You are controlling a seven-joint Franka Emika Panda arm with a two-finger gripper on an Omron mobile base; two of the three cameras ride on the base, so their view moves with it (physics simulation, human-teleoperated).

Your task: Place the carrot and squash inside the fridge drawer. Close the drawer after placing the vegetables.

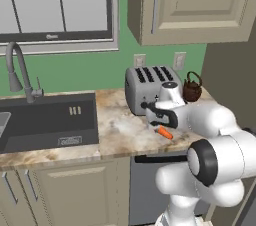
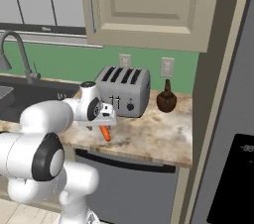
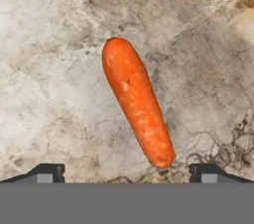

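My gripper (image 3: 127, 173) hangs right above the carrot (image 3: 137, 101), fingers spread wide with nothing between them; in the hand view the two tips stand either side of the carrot's narrow end, not yet down around it. The carrot lies flat on the counter (image 1: 120, 130), close to the front edge, just in front of the toaster (image 1: 150, 87) and towards the counter's right end, where the small dark kettle (image 1: 191, 87) sits at the back near the wall. From the right base view the carrot (image 2: 105, 133) pokes out just below my hand.

As I judge it, the task has barely begun: the carrot is ungrasped and on the counter. I cannot make out the squash from here, nor the fridge drawer; the dark fridge (image 2: 233, 134) stands at the counter's right end. Everything is left: lifting the carrot, carrying both vegetables over, shutting the drawer.
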